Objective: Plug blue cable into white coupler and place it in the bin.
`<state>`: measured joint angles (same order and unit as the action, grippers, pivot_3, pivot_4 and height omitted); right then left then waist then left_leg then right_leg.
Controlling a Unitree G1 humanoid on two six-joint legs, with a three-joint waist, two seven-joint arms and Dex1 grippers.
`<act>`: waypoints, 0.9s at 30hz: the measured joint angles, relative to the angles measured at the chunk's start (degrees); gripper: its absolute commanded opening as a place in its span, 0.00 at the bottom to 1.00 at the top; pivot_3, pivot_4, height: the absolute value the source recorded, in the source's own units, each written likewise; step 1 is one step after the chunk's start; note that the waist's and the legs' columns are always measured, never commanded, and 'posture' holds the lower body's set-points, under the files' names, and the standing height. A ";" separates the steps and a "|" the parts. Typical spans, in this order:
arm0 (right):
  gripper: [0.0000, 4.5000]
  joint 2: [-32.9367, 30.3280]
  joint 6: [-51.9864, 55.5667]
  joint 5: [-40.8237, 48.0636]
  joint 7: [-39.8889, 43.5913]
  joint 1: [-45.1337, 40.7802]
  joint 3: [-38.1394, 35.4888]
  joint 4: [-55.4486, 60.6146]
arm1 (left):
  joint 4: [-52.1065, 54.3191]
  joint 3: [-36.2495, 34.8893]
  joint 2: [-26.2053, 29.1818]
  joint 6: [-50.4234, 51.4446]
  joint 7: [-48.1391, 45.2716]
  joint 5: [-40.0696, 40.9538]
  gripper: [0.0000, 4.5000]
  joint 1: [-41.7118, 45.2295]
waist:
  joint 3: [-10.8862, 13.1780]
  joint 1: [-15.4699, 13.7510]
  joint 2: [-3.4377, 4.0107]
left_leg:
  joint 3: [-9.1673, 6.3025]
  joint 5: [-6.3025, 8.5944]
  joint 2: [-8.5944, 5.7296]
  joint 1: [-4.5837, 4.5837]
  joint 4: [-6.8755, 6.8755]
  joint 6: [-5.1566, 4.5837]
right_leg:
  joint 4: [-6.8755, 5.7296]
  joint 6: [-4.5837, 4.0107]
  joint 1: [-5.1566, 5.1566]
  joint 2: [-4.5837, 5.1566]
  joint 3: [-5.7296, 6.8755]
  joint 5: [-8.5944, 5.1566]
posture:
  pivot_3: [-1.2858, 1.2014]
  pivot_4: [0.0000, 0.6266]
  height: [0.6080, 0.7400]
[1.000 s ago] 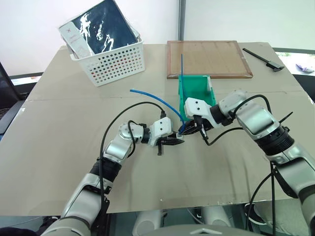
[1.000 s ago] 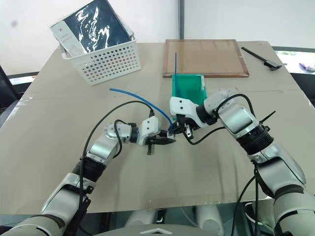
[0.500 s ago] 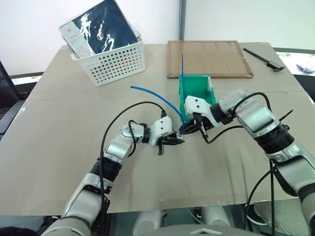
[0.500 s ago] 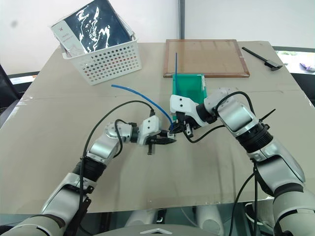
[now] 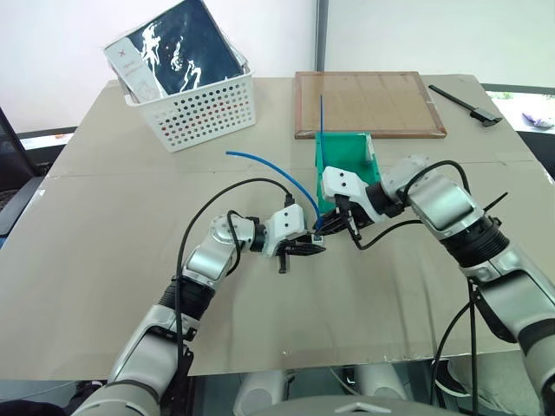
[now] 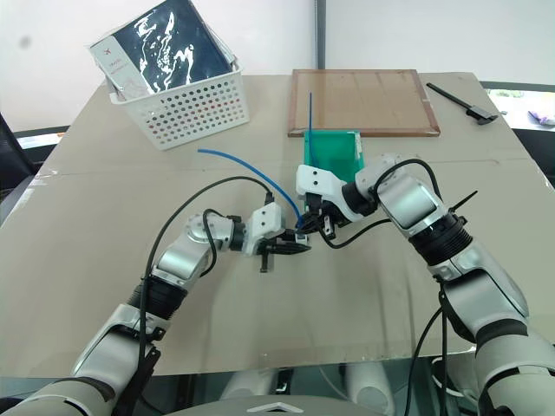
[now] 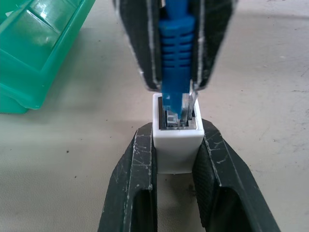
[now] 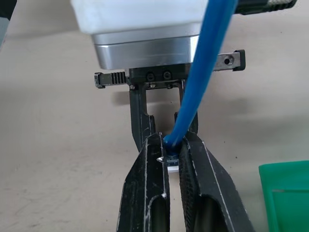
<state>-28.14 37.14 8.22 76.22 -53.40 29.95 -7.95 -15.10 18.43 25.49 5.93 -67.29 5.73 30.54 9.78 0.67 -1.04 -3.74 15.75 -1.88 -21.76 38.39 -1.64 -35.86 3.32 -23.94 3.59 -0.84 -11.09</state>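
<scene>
The blue cable (image 5: 269,165) arcs up over the table from between my two grippers. My left gripper (image 5: 317,248) is shut on the white coupler (image 7: 176,145), which sits upright between its black fingers (image 7: 135,169). From the opposite side my right gripper (image 8: 173,145) is shut on the cable's blue plug boot (image 7: 174,58). The clear plug tip sits in the mouth of the coupler's socket. The green bin (image 5: 347,156) stands just behind the grippers, its edge visible in the left wrist view (image 7: 34,53).
A straight blue cable (image 5: 322,113) stands upright in the bin. A white perforated basket (image 5: 199,108) holding a dark packet is at the far left. A wooden board (image 5: 368,104) and a black tool (image 5: 464,104) lie at the far right.
</scene>
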 measured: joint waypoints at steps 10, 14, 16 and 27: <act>0.00 -0.16 -5.81 -3.25 -1.20 3.32 0.94 1.84 | -0.61 0.11 -0.24 -0.54 0.49 -0.20 0.09 -0.27 | -0.35 0.03 0.10 | 0.01 0.00 -0.01 0.06 0.00 0.00 | 0.00 0.00 0.06 0.01 0.01 0.00 | 0.52 0.24 1.00; 0.00 0.27 -8.02 -4.20 -2.65 4.56 0.63 1.88 | -1.58 0.07 -0.58 -1.23 1.04 -0.26 0.09 -0.45 | -0.72 0.04 0.14 | 0.00 0.00 -0.01 0.14 0.00 0.00 | -0.01 0.00 0.13 -0.01 0.01 0.00 | 0.52 0.24 1.00; 0.00 1.17 -10.05 -4.29 -4.09 5.95 -0.88 1.73 | -1.94 -0.16 -0.67 -1.29 1.21 -0.18 0.09 -0.52 | -0.83 0.10 0.12 | 0.00 0.00 0.00 0.18 0.00 0.00 | -0.01 0.01 0.17 -0.02 0.01 0.00 | 0.52 0.24 1.00; 0.95 -0.19 -5.98 7.46 -13.96 15.57 -20.94 22.98 | 2.92 -3.66 -0.37 8.17 1.25 5.06 0.09 -2.11 | -0.67 -0.17 0.23 | -0.16 0.00 0.00 -0.40 -0.06 0.03 | 0.02 -0.01 -0.35 0.03 0.10 0.00 | 0.52 0.24 1.00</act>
<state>-28.33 31.16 15.68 62.26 -37.84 9.00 15.03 -12.18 14.77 25.12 14.11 -66.04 10.79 28.43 9.10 0.50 -0.80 -3.91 15.75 -1.88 -22.16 38.33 -1.61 -35.84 3.31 -24.29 3.63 -0.74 -11.08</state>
